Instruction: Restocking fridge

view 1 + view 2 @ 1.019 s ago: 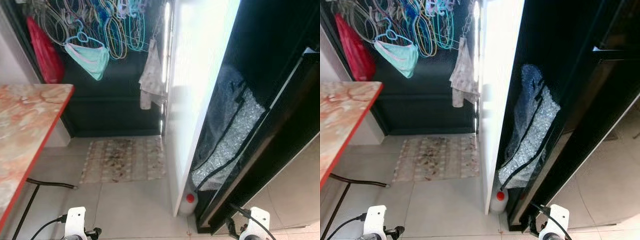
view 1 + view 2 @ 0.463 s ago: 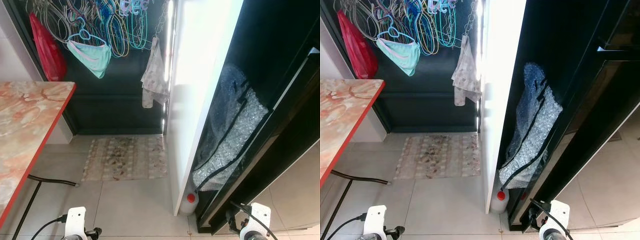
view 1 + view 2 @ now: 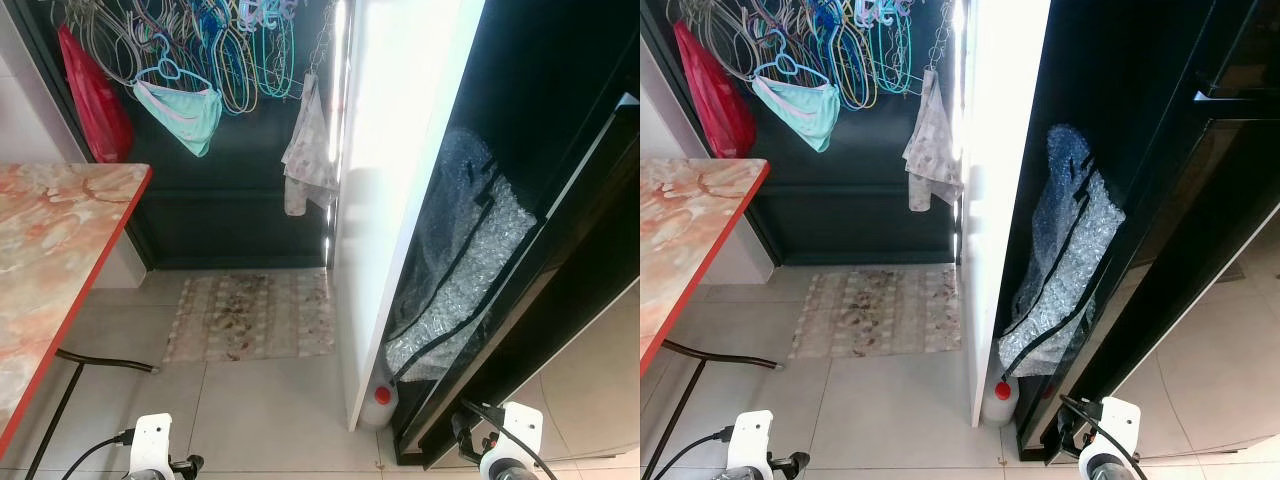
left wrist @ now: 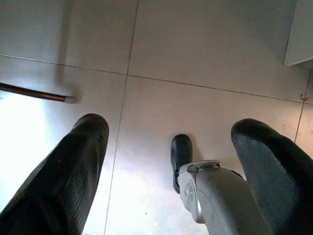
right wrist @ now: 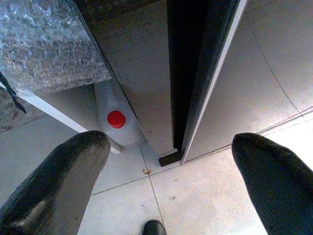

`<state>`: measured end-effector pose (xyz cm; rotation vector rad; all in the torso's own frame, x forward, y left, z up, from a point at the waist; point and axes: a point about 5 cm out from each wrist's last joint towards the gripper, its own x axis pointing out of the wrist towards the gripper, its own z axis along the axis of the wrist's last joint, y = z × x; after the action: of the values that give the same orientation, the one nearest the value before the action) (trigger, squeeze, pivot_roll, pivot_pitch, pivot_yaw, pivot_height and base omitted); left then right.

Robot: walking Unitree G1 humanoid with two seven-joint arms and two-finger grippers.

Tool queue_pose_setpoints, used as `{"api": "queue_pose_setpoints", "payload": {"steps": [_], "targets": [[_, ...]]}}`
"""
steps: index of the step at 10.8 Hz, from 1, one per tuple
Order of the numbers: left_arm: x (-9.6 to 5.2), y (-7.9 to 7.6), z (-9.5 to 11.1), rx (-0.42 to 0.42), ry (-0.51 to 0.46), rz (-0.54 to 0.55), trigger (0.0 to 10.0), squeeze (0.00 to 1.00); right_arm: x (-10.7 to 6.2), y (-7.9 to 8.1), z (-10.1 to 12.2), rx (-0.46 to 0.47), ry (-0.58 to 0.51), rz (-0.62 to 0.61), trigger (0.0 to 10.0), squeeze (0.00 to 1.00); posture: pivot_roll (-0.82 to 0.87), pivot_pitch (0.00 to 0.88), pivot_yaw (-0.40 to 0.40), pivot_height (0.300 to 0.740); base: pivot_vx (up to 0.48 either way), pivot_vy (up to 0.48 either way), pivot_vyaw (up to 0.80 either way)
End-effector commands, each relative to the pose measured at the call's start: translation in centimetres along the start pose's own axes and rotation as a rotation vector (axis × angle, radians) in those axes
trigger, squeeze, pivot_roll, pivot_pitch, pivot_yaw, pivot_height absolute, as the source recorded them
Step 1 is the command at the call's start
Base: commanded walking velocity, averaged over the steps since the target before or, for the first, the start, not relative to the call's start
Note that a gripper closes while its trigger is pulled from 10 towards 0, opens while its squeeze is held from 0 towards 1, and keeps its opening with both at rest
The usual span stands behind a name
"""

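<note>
Head views: robot is facing the fridge (image 3: 560, 290), the dark glossy unit to the right of the white panel (image 3: 400, 200); door not yet opened, so restocking is judged not begun. A bubble-wrap bundle (image 3: 460, 270) is leaning in the gap beside it, a red-capped bottle (image 3: 380, 400) standing on the floor below, prob. stowed out of the way. Marble worktop (image 3: 50, 260) is sitting to the left; mat (image 3: 250, 315) is lying under hung hangers (image 3: 220, 50).

L wrist: left gripper (image 4: 171, 166) is hanging idle over floor tiles (image 4: 205, 44), jaws wide, holding nothing.

R wrist: right gripper (image 5: 168, 171) is pointing at the fridge's base corner, jaws wide, empty.
</note>
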<state>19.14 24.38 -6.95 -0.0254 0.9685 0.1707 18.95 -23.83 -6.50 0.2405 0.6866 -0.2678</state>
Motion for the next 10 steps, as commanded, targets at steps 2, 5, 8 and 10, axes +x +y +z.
{"api": "queue_pose_setpoints", "payload": {"steps": [2,5,8,10], "targets": [[0.0,0.1,-0.4,0.001,0.014,-0.003,10.0,0.00,-0.1,-0.1,-0.1,0.008,-0.014,-0.012,10.0,0.00,-0.04,0.000,0.015,0.740,0.000,0.000,0.00],[-0.1,0.2,-0.4,0.003,0.014,0.000,10.0,0.00,0.9,-0.4,3.8,0.003,-0.105,-0.011,10.0,0.00,-0.04,0.000,0.023,0.740,0.000,0.000,0.00],[-0.1,0.2,-0.3,0.020,0.012,-0.004,10.0,0.00,0.3,-1.3,2.5,0.034,-0.097,-0.044,10.0,0.00,-0.04,0.000,0.027,0.740,0.000,0.000,0.00],[-0.1,0.2,-0.3,0.022,0.013,-0.005,10.0,0.00,0.3,-1.5,2.6,0.042,-0.114,-0.037,10.0,0.00,-0.04,0.000,0.028,0.740,0.000,0.000,0.00]]}}
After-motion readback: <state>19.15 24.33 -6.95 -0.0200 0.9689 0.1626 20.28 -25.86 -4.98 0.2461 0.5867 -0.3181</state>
